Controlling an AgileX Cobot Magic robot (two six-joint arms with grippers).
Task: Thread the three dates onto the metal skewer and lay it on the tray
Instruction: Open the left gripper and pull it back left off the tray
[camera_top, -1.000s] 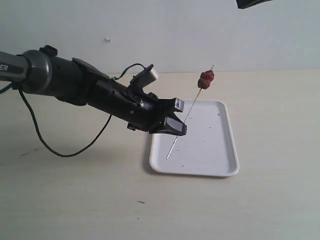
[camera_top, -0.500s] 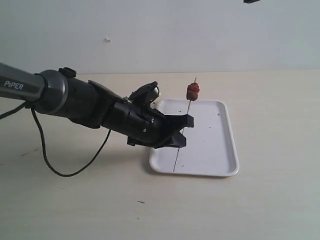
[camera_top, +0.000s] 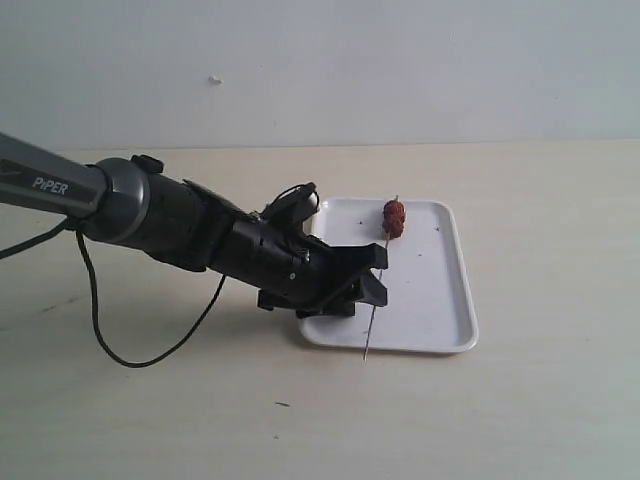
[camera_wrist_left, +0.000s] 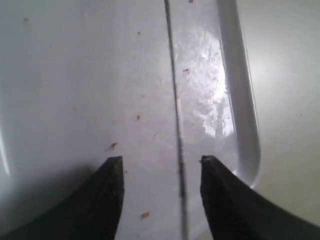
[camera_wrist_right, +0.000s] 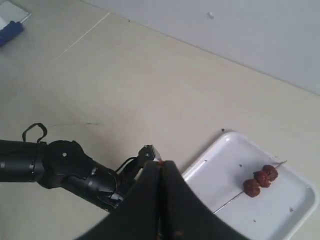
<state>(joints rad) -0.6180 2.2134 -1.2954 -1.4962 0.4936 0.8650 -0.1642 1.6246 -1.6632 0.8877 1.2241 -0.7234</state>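
Note:
The three dates (camera_top: 394, 218) sit bunched near the far end of the metal skewer (camera_top: 374, 312), which lies along the white tray (camera_top: 432, 300). Its near tip pokes past the tray's front rim. My left gripper (camera_top: 377, 275) hovers low over the tray's left part, open. In the left wrist view the skewer (camera_wrist_left: 174, 100) runs between the spread fingers (camera_wrist_left: 113, 172) of the left gripper (camera_wrist_left: 161, 164), nearer one of them, touching neither. From high above, my right gripper (camera_wrist_right: 161, 166) is shut with nothing held, looking down on the dates (camera_wrist_right: 260, 180), skewer (camera_wrist_right: 227, 202) and tray (camera_wrist_right: 280, 215).
A black cable (camera_top: 130, 350) loops from the left arm onto the table at the left. The tray's rounded rim (camera_wrist_left: 245, 125) lies close beside the left gripper. A blue and white object (camera_wrist_right: 10, 30) lies far off on the table in the right wrist view.
The left arm has lowered the skewer from a steep tilt down flat onto the tray, and its gripper has let go and opened. The right arm has gone from the exterior view's top.

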